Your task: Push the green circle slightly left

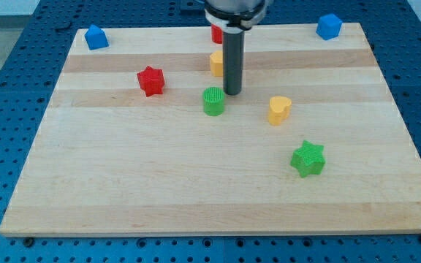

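My tip [232,93] sits on the wooden desk [196,190] just to the right of the green circle [213,101] and a little farther back, close beside it; whether the two touch cannot be told. The end effector here is only a straight dark rod [232,62] with no jaws, so it is neither wide nor narrow and holds nothing. The rod stands upright, coming down from the arm's body at the far edge of the scene.

The green circle stands near the middle of the desk, slightly toward the far side. Just behind it, partly hidden by the rod, is a yellow block [216,63] whose shape I cannot make out. Farther back, also mostly hidden behind the rod, a red block [215,33] peeks out. A red star [150,80] lies to the left of the green circle, well apart from it. A yellow heart [279,109] lies to the right of my tip, apart from it. A green star [308,158] sits nearer and to the right. A blue block [96,37] rests at the far left corner and another blue block [329,26] at the far right corner
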Available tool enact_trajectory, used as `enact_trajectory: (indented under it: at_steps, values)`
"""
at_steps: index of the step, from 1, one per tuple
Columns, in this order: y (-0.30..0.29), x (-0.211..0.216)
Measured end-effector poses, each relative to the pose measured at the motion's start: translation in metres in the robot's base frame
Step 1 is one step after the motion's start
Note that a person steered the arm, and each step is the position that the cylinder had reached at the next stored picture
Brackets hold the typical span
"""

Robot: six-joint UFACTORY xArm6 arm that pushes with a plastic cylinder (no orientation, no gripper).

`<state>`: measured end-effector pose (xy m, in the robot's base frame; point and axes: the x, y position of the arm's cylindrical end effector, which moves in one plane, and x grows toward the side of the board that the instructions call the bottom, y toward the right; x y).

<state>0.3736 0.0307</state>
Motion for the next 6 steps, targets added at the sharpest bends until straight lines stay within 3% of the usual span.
enact_trajectory:
  at_steps: [3, 6]
  values:
    - [-0.008, 0.030]
    - [-0.110, 0.064]
